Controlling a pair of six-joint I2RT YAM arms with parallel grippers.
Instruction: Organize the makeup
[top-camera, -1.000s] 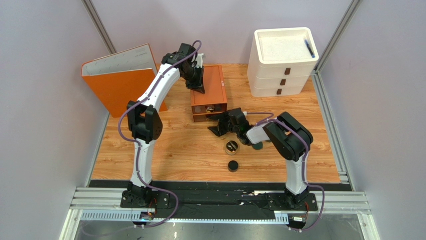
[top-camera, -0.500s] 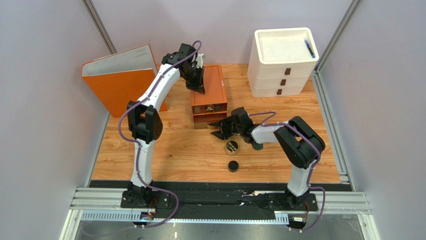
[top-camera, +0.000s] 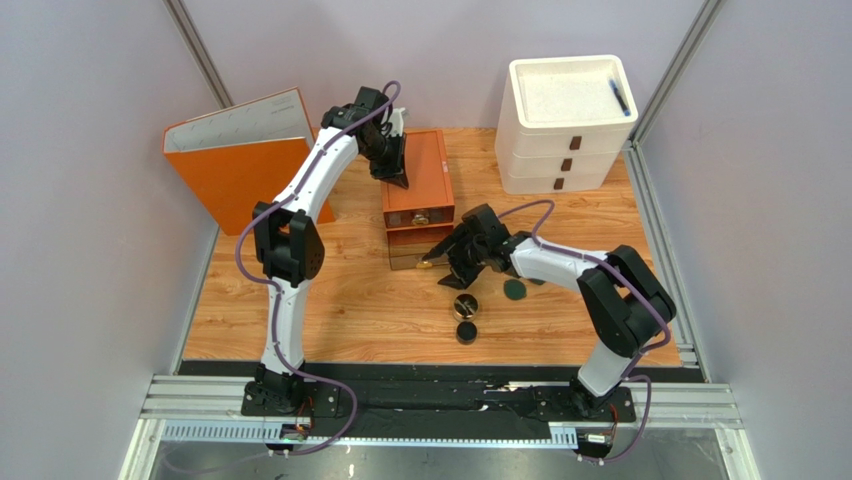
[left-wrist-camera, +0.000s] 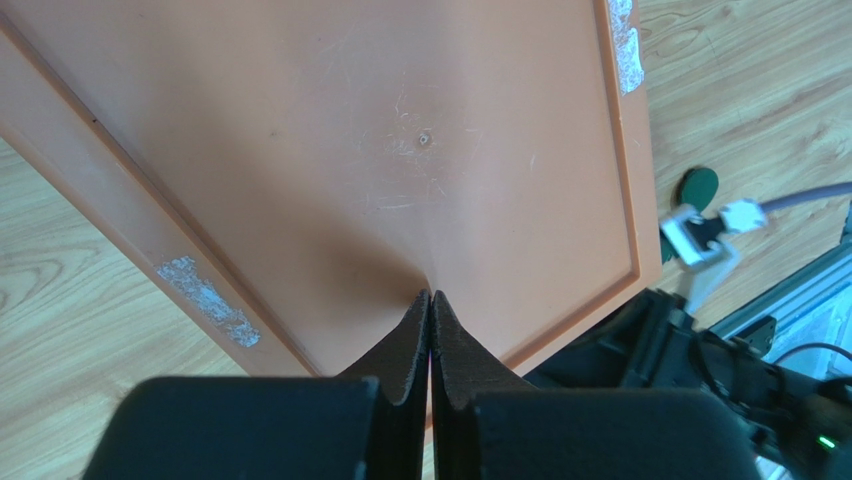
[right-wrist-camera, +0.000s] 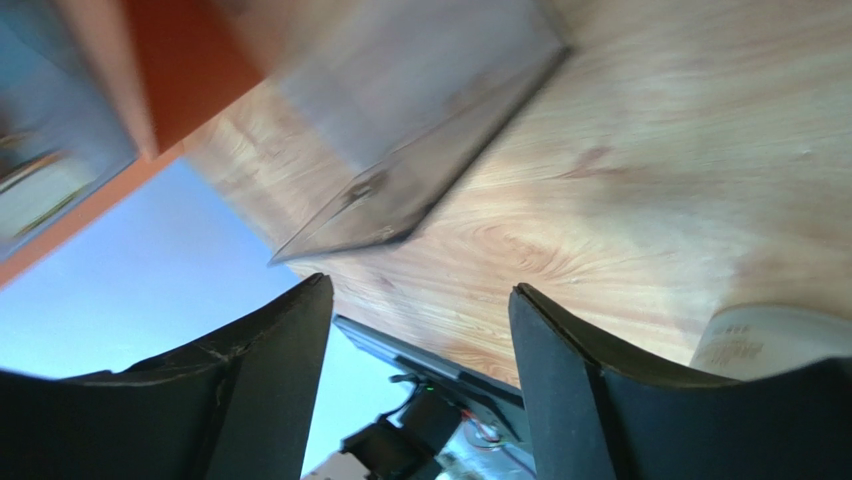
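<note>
An orange two-drawer box (top-camera: 428, 165) stands mid-table. My left gripper (top-camera: 398, 178) is shut, its tips resting on the box lid (left-wrist-camera: 380, 150); the left wrist view shows the gripper (left-wrist-camera: 431, 295) with jaws pressed together and nothing between them. My right gripper (top-camera: 440, 270) hangs open just in front of the lower drawer, holding nothing; in its wrist view the gripper (right-wrist-camera: 420, 285) frames bare wood. On the table lie the makeup pieces: a round gold jar (top-camera: 465, 303), a small black pot (top-camera: 466, 332) and a dark green disc (top-camera: 514, 290) (left-wrist-camera: 697, 185).
A white three-drawer unit (top-camera: 560, 150) stands back right with a black pen (top-camera: 619, 97) on top. An orange binder (top-camera: 235, 165) stands back left. A pale printed object (right-wrist-camera: 770, 340) shows at the right wrist view's edge.
My right arm stretched out and rose, its gripper swinging beside the lower drawer, jaws narrowing then widening. The gold jar slid slightly nearer; the green disc is now uncovered. Left arm unmoved.
</note>
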